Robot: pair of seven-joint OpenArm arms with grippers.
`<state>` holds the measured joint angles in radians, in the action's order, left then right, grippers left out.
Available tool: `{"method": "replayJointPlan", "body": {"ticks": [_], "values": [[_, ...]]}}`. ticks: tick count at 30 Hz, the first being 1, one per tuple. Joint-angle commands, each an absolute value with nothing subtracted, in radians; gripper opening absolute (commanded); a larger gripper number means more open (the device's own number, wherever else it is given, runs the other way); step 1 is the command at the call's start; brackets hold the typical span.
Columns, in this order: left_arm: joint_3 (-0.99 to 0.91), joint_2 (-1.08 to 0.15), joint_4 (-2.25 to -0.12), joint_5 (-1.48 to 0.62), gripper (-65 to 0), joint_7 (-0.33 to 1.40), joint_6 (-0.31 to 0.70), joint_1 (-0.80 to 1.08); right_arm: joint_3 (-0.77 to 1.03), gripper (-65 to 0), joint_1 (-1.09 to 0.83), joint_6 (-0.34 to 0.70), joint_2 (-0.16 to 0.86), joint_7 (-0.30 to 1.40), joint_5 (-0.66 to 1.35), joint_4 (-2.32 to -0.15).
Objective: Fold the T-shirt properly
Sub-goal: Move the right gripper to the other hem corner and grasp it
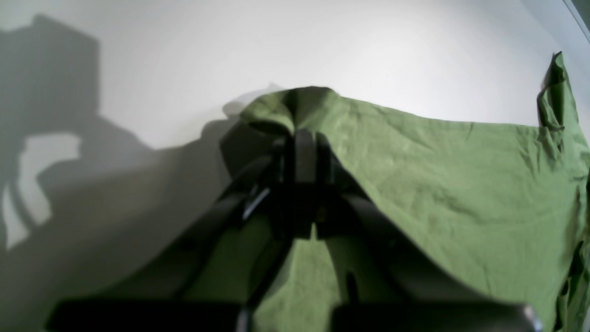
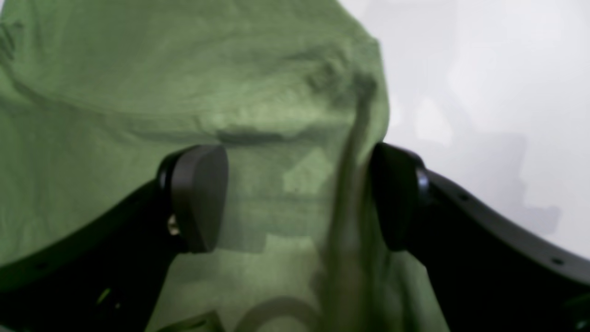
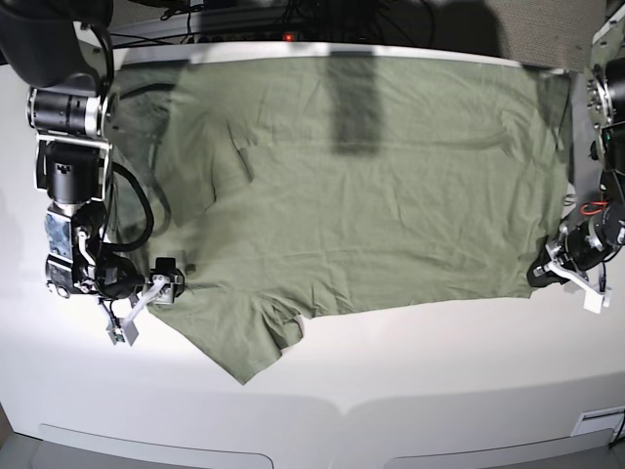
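Observation:
The olive-green T-shirt (image 3: 371, 195) lies spread and wrinkled across the white table, with one sleeve (image 3: 249, 342) pointing toward the front edge. My left gripper (image 3: 539, 272) is at the shirt's right front corner. In the left wrist view it (image 1: 304, 138) is shut on a pinched-up fold of the T-shirt (image 1: 438, 175), raised a little off the table. My right gripper (image 3: 171, 278) is at the shirt's left edge. In the right wrist view it (image 2: 297, 198) is open over the T-shirt (image 2: 138, 83), with a raised ridge of cloth beside one finger (image 2: 396, 193).
The white table (image 3: 410, 381) shows bare in front of the shirt, down to its front edge. Dark cables and equipment (image 3: 293, 15) run along the back edge. The arm bases stand at the far left (image 3: 68, 127) and far right (image 3: 605, 98).

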<state>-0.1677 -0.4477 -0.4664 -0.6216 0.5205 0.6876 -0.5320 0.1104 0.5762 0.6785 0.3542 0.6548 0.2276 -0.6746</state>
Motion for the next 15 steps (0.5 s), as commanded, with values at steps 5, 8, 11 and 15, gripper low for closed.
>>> {"method": "replayJointPlan", "body": {"ticks": [5,8,11,15], "values": [[-0.170,-0.466,-0.479,-0.637,-65.0,0.501,0.698,-0.562,0.113,-18.0,0.606,0.698,0.368,0.682,0.247,-0.689],[-0.170,-0.466,-0.479,-0.637,-65.0,0.501,0.698,-0.562,0.113,-22.7,0.606,0.698,0.372,0.692,0.248,-0.689],[-0.170,-0.466,-0.479,-0.637,-65.0,0.500,0.698,-0.562,0.112,-31.4,0.606,0.698,0.381,0.701,0.247,-0.689],[-0.170,-0.466,-0.479,-0.637,-65.0,0.500,0.698,-0.562,0.112,-43.4,0.607,0.698,0.393,0.697,0.247,-0.689]]}}
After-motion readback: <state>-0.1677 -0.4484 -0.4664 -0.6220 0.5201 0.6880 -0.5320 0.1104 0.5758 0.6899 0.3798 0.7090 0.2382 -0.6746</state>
